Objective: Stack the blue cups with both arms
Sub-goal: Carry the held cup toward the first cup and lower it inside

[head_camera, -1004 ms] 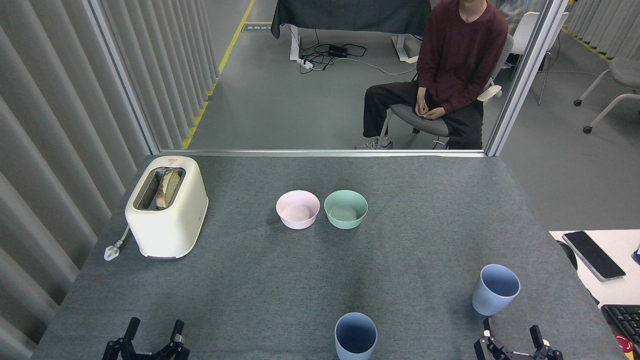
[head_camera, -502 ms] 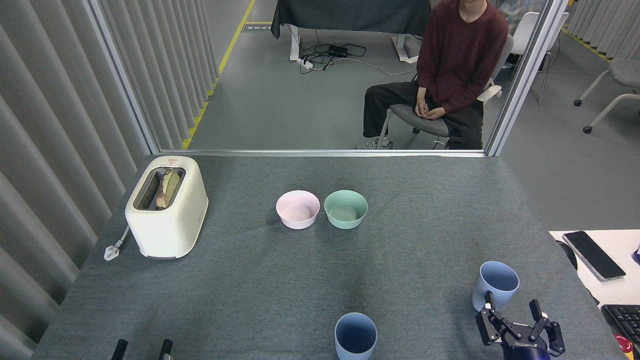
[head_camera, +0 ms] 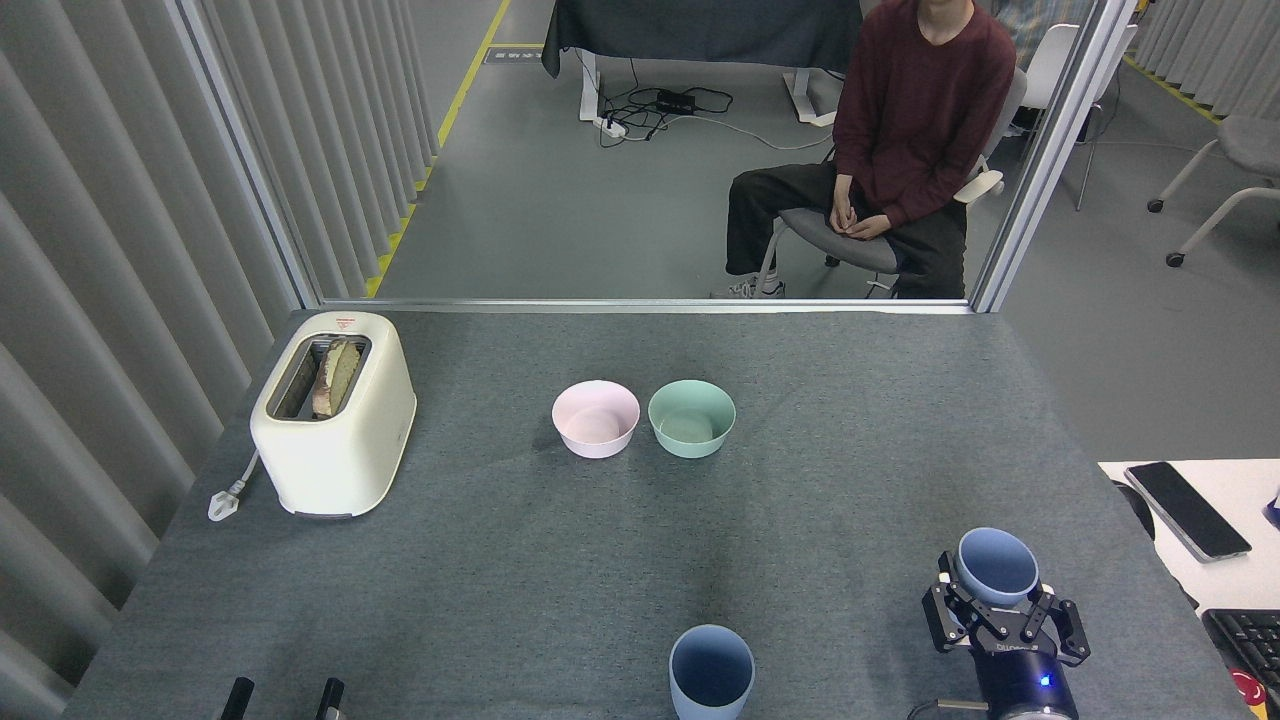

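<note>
Matte periwinkle plastic marks both blue cups: one (head_camera: 995, 570) stands upright near the bench's right edge towards the front, the other (head_camera: 711, 672) upright at the front edge near the middle, well apart from the first; the right gripper (head_camera: 1000, 612) has its jaws spread on either side of the right-hand cup's lower wall, apparently now clenched on it. To do this step well, I judge the jaws should close gently and squarely below the rim, since the smooth tapered wall could slip upward or tip if pinched off-centre; lifting straight up before carrying it across should keep it clear of the felt-like grey bench (head_camera: 500, 580). Only two fingertips of the left gripper (head_camera: 285, 697) show at the front edge, parted and holding nothing. Farther back sit a pink bowl (head_camera: 595, 418) and a green bowl (head_camera: 691, 418), rounded, shallow and side by side; a glossy cream toaster (head_camera: 335, 425) holding bread stands near the left edge.
</note>
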Robot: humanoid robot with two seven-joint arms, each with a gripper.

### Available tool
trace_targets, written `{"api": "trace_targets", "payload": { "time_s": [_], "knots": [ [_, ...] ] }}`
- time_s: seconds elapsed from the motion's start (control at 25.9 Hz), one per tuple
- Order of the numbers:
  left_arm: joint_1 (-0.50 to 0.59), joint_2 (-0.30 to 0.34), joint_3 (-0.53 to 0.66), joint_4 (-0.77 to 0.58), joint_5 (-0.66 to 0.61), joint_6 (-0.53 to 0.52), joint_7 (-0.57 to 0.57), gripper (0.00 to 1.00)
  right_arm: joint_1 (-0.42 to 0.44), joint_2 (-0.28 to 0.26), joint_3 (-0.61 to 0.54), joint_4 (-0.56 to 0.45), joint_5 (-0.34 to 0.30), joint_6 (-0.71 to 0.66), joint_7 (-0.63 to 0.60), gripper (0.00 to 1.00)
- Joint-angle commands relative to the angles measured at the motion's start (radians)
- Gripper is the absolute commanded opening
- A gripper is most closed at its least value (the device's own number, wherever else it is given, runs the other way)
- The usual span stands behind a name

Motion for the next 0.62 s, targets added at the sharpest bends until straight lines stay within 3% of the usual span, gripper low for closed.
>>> {"api": "trace_targets", "payload": {
  "time_s": [0.0, 0.12, 0.27, 0.35, 0.46, 0.58],
  "knots": [
    [-0.001, 0.000, 0.000, -0.003, -0.003, 0.000, 0.000, 0.99, 0.007, 0.004, 0.001, -0.013, 0.002, -0.008, -0.006, 0.52],
    [-0.002, 0.002, 0.000, -0.005, -0.006, 0.000, 0.000, 0.99, 0.096, 0.001, 0.027, -0.159, -0.002, -0.044, -0.020, 0.48],
    [-0.001, 0.000, -0.003, -0.008, -0.006, -0.002, 0.000, 0.99, 0.313, 0.010, 0.098, -0.570, -0.002, -0.100, -0.014, 0.48],
    [-0.001, -0.001, -0.003, -0.008, -0.006, -0.003, 0.000, 0.99, 0.379, 0.010, 0.165, -0.723, -0.001, -0.106, 0.001, 0.49],
    [-0.001, 0.000, -0.003, -0.006, -0.006, -0.005, 0.000, 0.99, 0.389, 0.053, 0.288, -0.763, 0.059, -0.104, 0.041, 0.50],
    [-0.001, -0.001, -0.003, -0.008, -0.006, -0.005, 0.000, 0.99, 0.384, 0.150, 0.334, -0.769, 0.163, -0.112, 0.046, 0.50]
  ]
}}
